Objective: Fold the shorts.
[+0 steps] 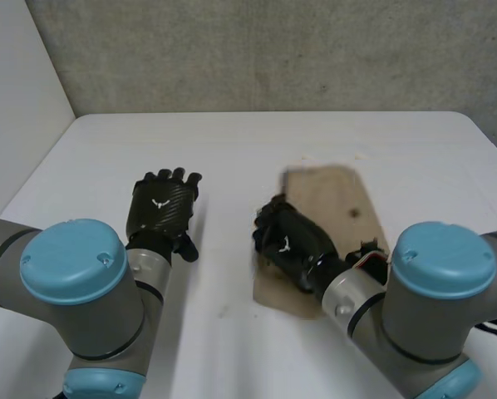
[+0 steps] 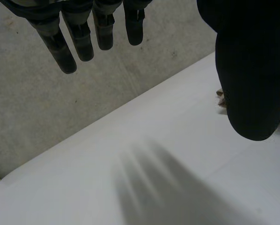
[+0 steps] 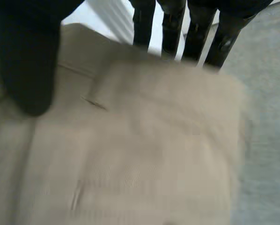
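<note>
Hovering left hand (image 1: 159,209): it is hanging over bare counter (image 1: 232,141), at 9 o'clock of the shorts (image 1: 336,199) and well apart from them. Its fingers (image 2: 60,51) are reaching out straight, spread away from the thumb (image 2: 252,70), and are holding nothing.
Right hand (image 1: 292,241): in the head view it is sitting over the shorts' 8 o'clock edge. In its own wrist view the fingers (image 3: 172,28) are pointing out straight, with the thumb (image 3: 27,70) standing clear of them and nothing clamped between.
Contact: it is not showing whether the right palm or fingertips are touching the cloth.
Shorts: they are tan and are moving, partly lifted off the counter, at 3 o'clock of the counter's middle.
Hidden: the right hand and right arm (image 1: 435,291) are covering the near end of the shorts, so the near corners are not readable.
Hard to make out: the cloth under the right palm (image 3: 144,150) is showing blurred, with only a faint seam line coming through.
Cut off: in the left wrist view a tan sliver (image 2: 220,97) is peeking out beside the thumb, too small to identify.
</note>
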